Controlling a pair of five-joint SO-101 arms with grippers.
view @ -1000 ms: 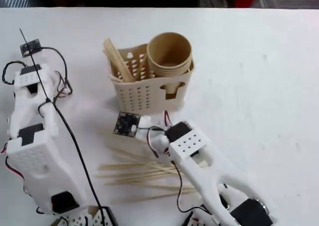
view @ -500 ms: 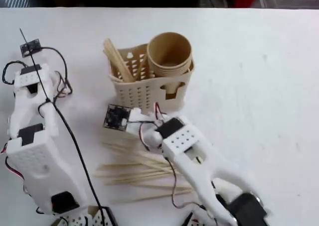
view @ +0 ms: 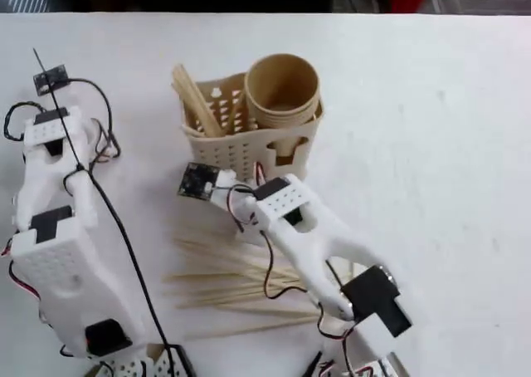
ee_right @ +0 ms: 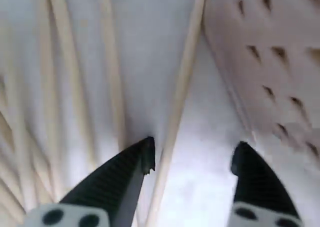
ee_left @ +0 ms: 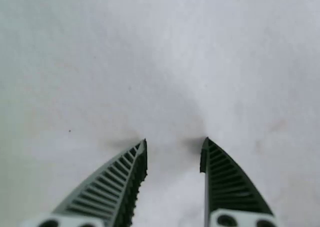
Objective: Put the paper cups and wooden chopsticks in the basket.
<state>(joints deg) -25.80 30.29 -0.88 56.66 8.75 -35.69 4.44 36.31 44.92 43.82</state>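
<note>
High view: right arm [view: 294, 215] covers part of chopsticks [view: 211, 277], basket [view: 224, 153] front.

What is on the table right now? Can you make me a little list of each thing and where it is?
cups: paper cups nested together inside the basket
sticks put away: standing chopsticks in the basket's other side
sticks left: loose chopsticks lying on the table
right gripper: open, one loose chopstick between its fingers, next to the basket
left gripper: open, over bare table
</note>
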